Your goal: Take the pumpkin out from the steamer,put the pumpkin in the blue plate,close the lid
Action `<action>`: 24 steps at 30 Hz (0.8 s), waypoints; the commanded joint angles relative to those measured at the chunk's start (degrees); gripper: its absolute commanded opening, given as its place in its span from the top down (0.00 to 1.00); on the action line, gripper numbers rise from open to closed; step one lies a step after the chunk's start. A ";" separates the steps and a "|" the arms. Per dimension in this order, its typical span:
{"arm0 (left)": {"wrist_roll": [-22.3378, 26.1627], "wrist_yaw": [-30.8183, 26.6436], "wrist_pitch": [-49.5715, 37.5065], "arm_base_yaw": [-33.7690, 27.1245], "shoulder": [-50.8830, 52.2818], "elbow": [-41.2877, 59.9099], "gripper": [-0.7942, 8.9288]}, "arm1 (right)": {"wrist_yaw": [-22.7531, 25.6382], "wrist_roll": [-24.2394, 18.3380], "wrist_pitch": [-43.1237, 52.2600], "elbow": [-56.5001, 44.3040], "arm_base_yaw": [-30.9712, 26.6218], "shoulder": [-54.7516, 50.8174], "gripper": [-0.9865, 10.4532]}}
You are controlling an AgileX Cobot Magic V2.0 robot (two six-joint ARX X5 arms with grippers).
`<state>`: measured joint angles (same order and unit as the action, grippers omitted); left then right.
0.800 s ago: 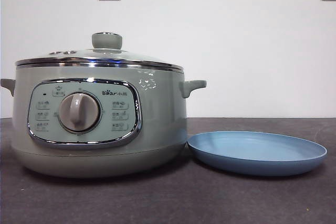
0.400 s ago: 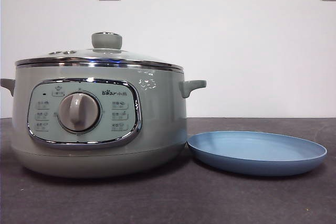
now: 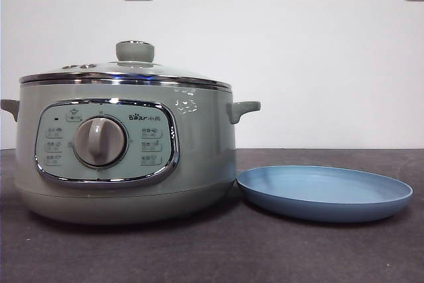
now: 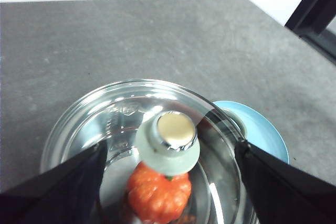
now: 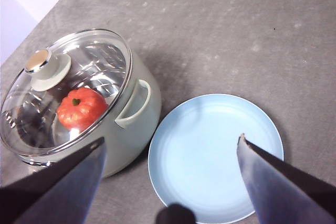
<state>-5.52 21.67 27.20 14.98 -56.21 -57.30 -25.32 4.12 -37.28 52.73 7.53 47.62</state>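
With the lid (image 3: 126,69) on the steamer (image 3: 126,157) and the pumpkin (image 4: 158,194) inside, the left gripper (image 4: 170,182) hovers open-fingered over the knob, the right gripper (image 5: 168,182) open above the blue plate (image 5: 212,156).

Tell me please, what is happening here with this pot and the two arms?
Nothing is being held yet. The lid sits closed on the steamer, and the pumpkin lies inside, visible through the glass. The left gripper hovers open above the lid's knob. The right gripper hangs open above the blue plate, which lies bare beside the steamer on the table.
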 commanded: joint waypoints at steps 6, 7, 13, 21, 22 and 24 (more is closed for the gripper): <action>2.91 -5.68 2.93 7.56 -10.56 -9.46 0.50 | 0.15 0.52 -0.77 0.17 0.04 0.02 0.55; 3.04 -5.92 2.95 8.07 -11.69 -10.14 0.50 | 0.15 0.52 -0.87 0.17 0.04 0.02 0.55; 4.81 -11.72 3.02 11.32 -19.10 -11.89 0.50 | 0.15 0.52 -1.03 0.17 0.04 0.02 0.55; 5.79 -14.08 4.90 13.05 -24.39 -11.89 0.50 | 0.15 0.50 -1.03 0.17 0.04 0.02 0.55; 5.88 -14.58 4.96 13.25 -24.52 -11.89 0.50 | 0.15 0.50 -1.03 0.17 0.04 0.02 0.55; 6.29 -15.61 5.22 13.57 -24.55 -11.89 0.50 | 0.17 0.50 -1.01 0.17 0.04 0.02 0.55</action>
<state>-0.27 6.48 32.38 28.32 -80.71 -69.43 -25.32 4.27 -38.54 52.73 7.53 47.62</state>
